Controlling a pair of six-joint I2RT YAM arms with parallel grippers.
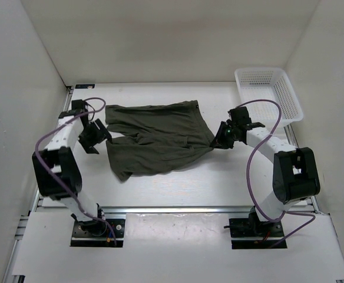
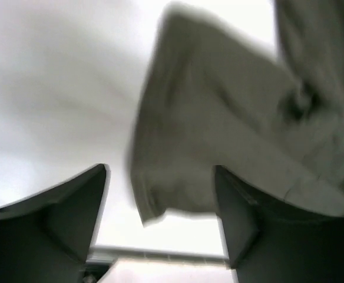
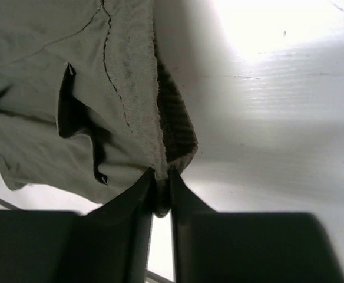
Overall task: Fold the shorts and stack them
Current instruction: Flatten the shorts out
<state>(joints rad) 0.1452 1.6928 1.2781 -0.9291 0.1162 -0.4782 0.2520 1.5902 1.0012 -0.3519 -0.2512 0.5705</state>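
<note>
The table (image 1: 160, 188) carries everything here, and the shorts (image 1: 154, 138) lie across its middle between the two arms, spread wide but rumpled, not yet folded by our reading. The basket (image 1: 290, 94) sits at the far right corner, well apart from the cloth; we take it to be where the folded pair should end up, though nothing confirms that. The right arm (image 1: 272, 147) reaches in from the right, and the cloth draws to a point toward it because the right jaws are clamped together on the edge of the waistband (image 3: 139, 88), a small bunch of fabric pinched between the tips. We judge this grip is there to anchor or tension that side so that the shorts can be pulled flat. The left arm (image 1: 60, 147) bends in at the left edge of the shorts. In its wrist view, which is blurred, the left jaws stand wide apart with a flap of cloth hanging beyond the gap and fabric lying on the table below; nothing is gripped. We think they are held wide so as to close on that left edge, giving a second hold opposite the first. If only one side is held, the soft cloth may slide rather than flatten.
</note>
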